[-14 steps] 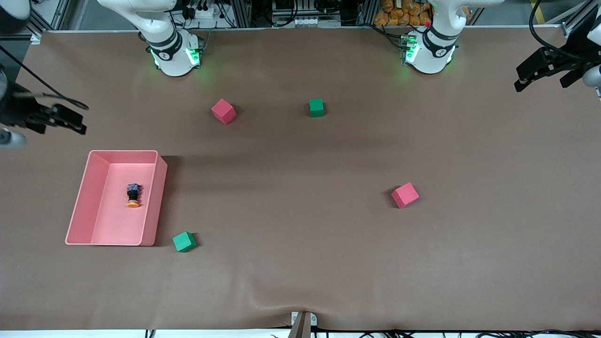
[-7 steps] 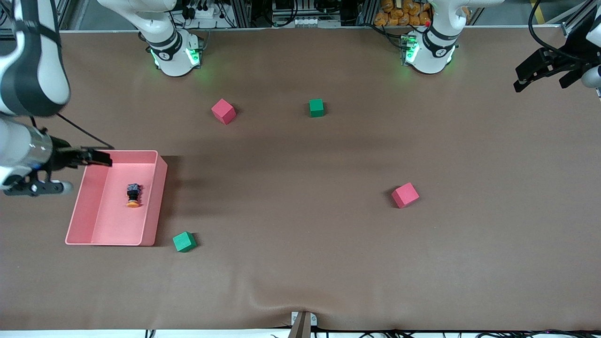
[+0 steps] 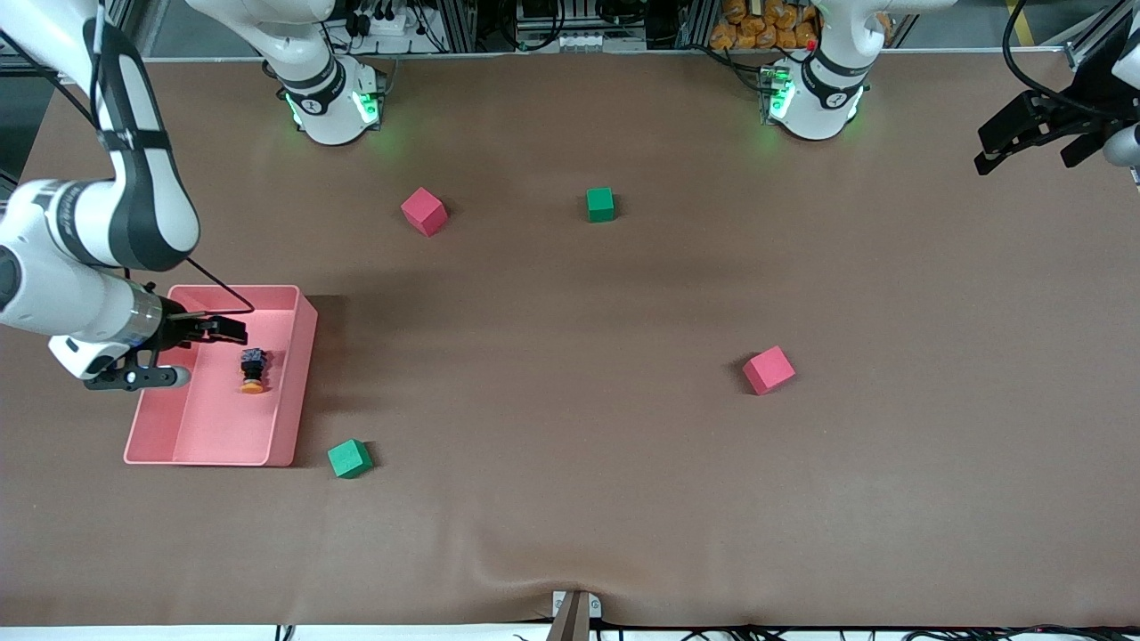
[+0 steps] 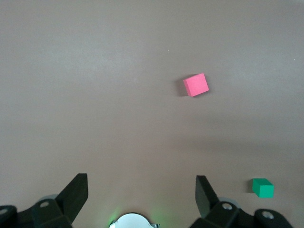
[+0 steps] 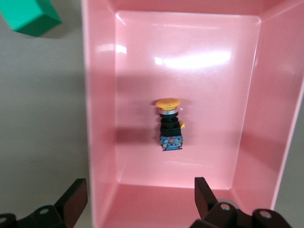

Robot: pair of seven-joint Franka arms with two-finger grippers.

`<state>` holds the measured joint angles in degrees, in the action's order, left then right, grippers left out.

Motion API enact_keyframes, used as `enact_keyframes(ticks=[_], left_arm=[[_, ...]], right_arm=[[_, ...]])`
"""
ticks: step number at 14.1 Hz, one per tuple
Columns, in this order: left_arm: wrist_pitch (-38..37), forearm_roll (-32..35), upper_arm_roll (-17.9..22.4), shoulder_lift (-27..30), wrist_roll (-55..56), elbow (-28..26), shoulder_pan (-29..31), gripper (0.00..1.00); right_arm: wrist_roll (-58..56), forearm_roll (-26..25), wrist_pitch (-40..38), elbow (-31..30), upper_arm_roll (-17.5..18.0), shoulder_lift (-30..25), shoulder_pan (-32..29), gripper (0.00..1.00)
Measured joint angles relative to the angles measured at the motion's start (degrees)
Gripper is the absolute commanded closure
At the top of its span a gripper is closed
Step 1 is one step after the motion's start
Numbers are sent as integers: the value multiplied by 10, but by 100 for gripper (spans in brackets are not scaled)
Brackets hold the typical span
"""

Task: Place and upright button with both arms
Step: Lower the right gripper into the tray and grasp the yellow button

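The button (image 3: 253,369) lies on its side on the floor of a pink tray (image 3: 294,374), toward the right arm's end of the table. Its orange cap (image 5: 167,103) and black body (image 5: 170,127) show in the right wrist view. My right gripper (image 3: 233,331) hangs open over the tray, well above the button and apart from it. In its own view the right gripper (image 5: 140,194) holds nothing, with one finger over the tray wall (image 5: 99,142). My left gripper (image 3: 980,150) waits open and high at the left arm's end of the table, and in its wrist view the left gripper (image 4: 141,190) is empty.
A green cube (image 3: 349,458) sits just off the tray's corner nearest the front camera. A red cube (image 3: 424,211) and a green cube (image 3: 600,204) lie near the bases. Another red cube (image 3: 768,369) lies mid-table toward the left arm's end.
My right arm has swung in from the table's end and brought its open gripper over the tray well above the button. The left arm and the button have not moved.
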<state>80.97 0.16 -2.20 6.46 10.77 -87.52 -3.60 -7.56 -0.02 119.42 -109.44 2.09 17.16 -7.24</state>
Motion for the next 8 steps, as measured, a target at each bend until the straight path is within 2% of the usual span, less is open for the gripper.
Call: enact_keyframes(ticks=[8], left_arm=[[0, 0, 1, 0, 0, 0, 1, 0]], right_arm=[[-7, 0, 71, -4, -2, 80, -19, 0]])
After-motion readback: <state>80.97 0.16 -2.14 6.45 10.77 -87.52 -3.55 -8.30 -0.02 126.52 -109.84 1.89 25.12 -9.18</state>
